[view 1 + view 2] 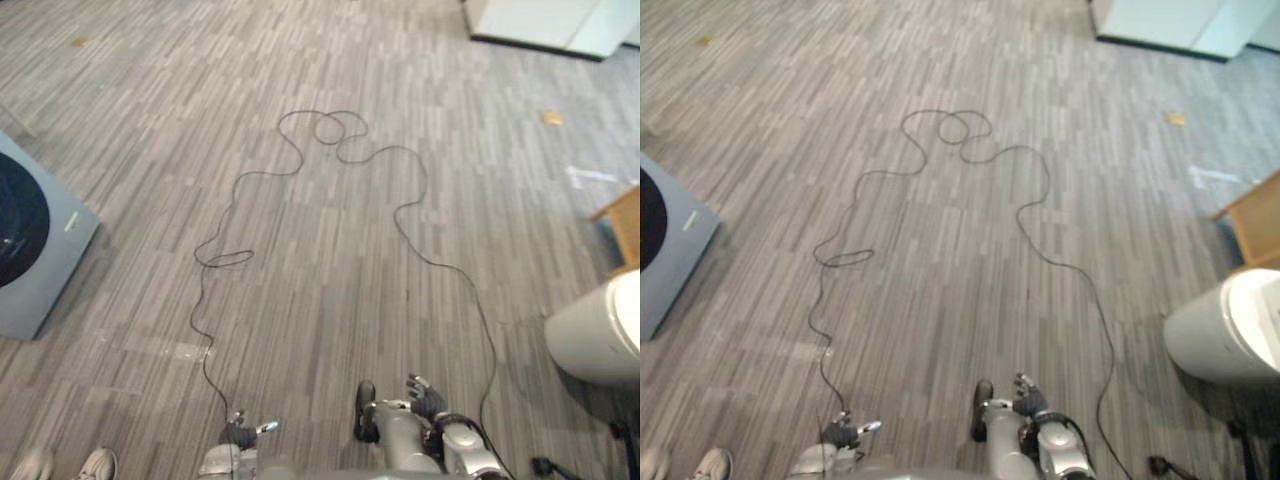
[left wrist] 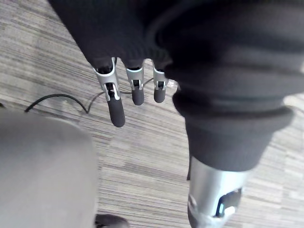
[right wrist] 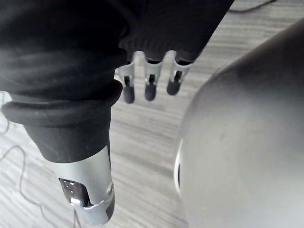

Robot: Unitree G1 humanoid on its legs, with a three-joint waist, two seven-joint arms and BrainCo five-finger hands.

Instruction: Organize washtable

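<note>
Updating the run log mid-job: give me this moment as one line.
left hand: open, empty | right hand: open, empty | floor: grey machine left, white bin right, person's shoes near left

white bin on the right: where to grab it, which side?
Likely the band near the top of the white bin, using the right hand, which hangs open on that side. Approach from the wall facing the robot: it is smooth and round, no handle showing, so the fingers must wrap the curve. The top is cut off, so any lid grip can't be judged.
</note>
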